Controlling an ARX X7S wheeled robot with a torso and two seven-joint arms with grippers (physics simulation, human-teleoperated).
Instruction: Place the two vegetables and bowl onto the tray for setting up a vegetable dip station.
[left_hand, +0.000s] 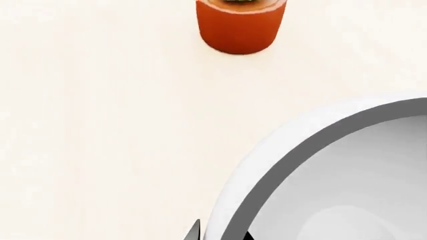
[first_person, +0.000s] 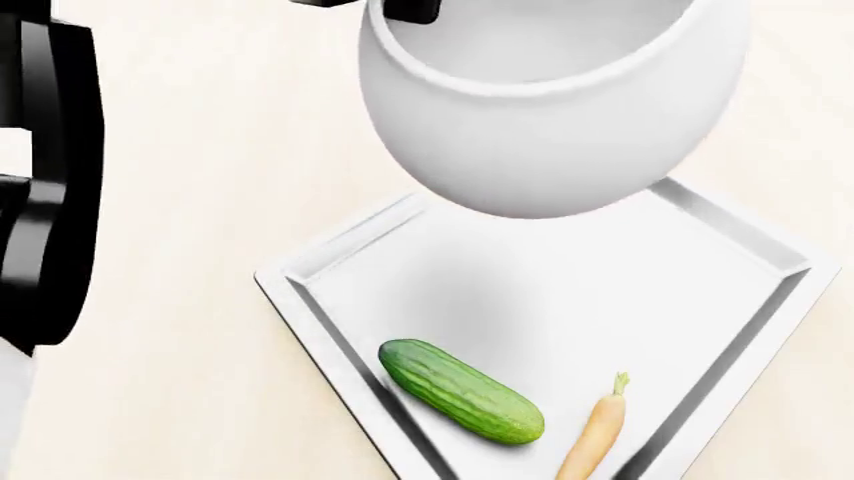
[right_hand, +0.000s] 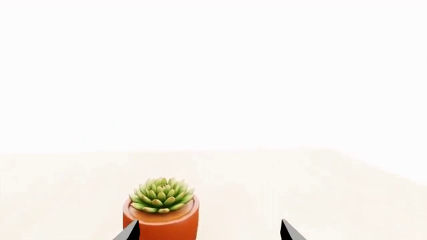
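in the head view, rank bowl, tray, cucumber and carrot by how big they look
1. tray, though cut off by the frame
2. bowl, raised nearer the camera, so it looks oversized
3. cucumber
4. carrot, partly cut off

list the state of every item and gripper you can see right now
bowl: held up above the tray, tilted, empty
tray: flat on the table, holding both vegetables
cucumber: lying on the tray
carrot: lying on the tray, beside the cucumber
succulent pot: upright on the table, off the tray
left gripper: shut on the bowl's rim
right gripper: open, empty
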